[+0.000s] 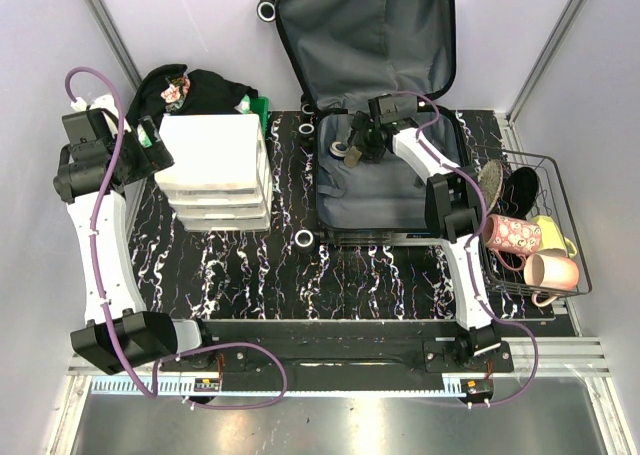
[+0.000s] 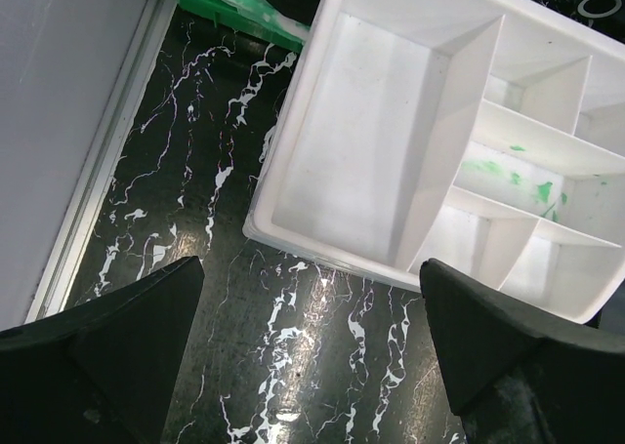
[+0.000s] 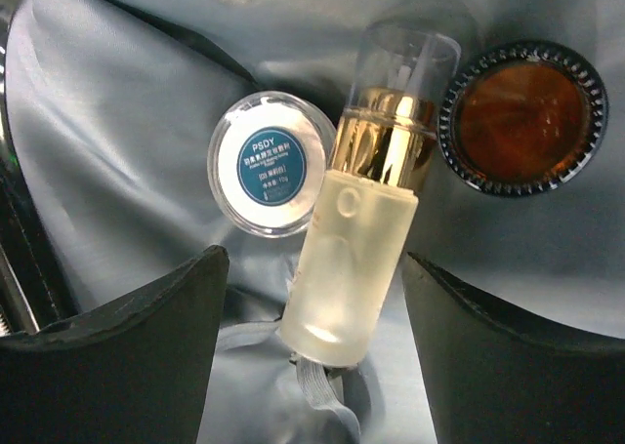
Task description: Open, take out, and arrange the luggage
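The luggage (image 1: 385, 190) lies open on the table, its lid leaning against the back wall and its grey lining (image 3: 117, 141) showing. My right gripper (image 1: 355, 147) reaches into it. In the right wrist view a frosted bottle (image 3: 356, 249) with a gold collar and clear cap lies on the lining between the fingers of my right gripper (image 3: 314, 268). The jaws are open, with a gap on each side of the bottle. A white round jar (image 3: 271, 166) with a blue label and a dark-rimmed amber jar (image 3: 522, 122) lie just beyond it. My left gripper (image 1: 152, 145) hangs open beside the drawer unit, holding nothing.
A white drawer unit (image 1: 213, 170) stands left of the suitcase, its divided top tray (image 2: 391, 151) near my left gripper (image 2: 312, 268). Behind it is a green bin (image 1: 262, 110) with dark clothes (image 1: 190, 87). A wire basket (image 1: 560, 190) at the right holds mugs (image 1: 512, 235).
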Controlling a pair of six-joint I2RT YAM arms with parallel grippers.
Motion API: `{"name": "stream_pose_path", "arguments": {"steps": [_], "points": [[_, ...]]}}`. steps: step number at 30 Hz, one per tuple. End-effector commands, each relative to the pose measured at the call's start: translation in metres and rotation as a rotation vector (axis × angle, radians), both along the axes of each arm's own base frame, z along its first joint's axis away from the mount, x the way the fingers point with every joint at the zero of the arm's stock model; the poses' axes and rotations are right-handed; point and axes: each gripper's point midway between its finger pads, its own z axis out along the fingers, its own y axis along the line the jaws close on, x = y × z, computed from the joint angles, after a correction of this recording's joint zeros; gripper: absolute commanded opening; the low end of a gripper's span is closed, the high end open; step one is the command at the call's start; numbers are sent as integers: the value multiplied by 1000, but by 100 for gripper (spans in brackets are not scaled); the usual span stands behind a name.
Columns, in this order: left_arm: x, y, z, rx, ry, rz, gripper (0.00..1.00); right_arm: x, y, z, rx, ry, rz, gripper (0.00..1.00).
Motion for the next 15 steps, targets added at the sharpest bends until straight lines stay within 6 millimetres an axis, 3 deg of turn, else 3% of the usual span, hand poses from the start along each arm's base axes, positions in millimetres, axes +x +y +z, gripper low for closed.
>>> {"name": "stream_pose_path", "arguments": {"steps": [1,7,13,15], "points": [[-1,7,10,40,-38,25,99,10,19,1,54,-21,14,80],[2,7,11,39,-34,19,99,5,20,-19,50,20,25,65],[11,1,24,43,-76,-47,99,4,9,-1,50,-2,29,46],[13,-2,27,55,-89,-78,99,7,-2,10,40,-22,15,35]]}}
